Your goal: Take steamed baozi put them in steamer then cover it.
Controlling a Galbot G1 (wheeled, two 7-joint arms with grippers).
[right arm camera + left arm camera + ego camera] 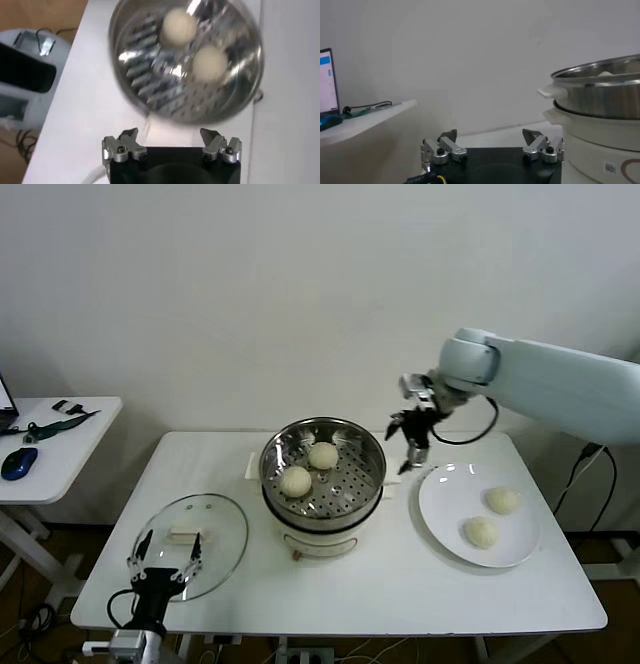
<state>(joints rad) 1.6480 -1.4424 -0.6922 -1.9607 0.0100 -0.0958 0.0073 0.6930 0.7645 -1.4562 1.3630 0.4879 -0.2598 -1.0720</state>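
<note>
**Two buns in the pot, two on the plate**

Nearest us, our left gripper hangs at the white table's front edge, fingers spread and empty, over the near rim of the cover lying flat there; mid-table stands the steamer with two steamed baozi on its tray; two more sit on the white plate at the right; beyond it our right gripper hovers, fingers released; a side table and bare white wall stand behind.

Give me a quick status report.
Right claw open, empty, beside steamer. Left claw open by lid. Two buns in, two on plate. Nothing blocking.
</note>
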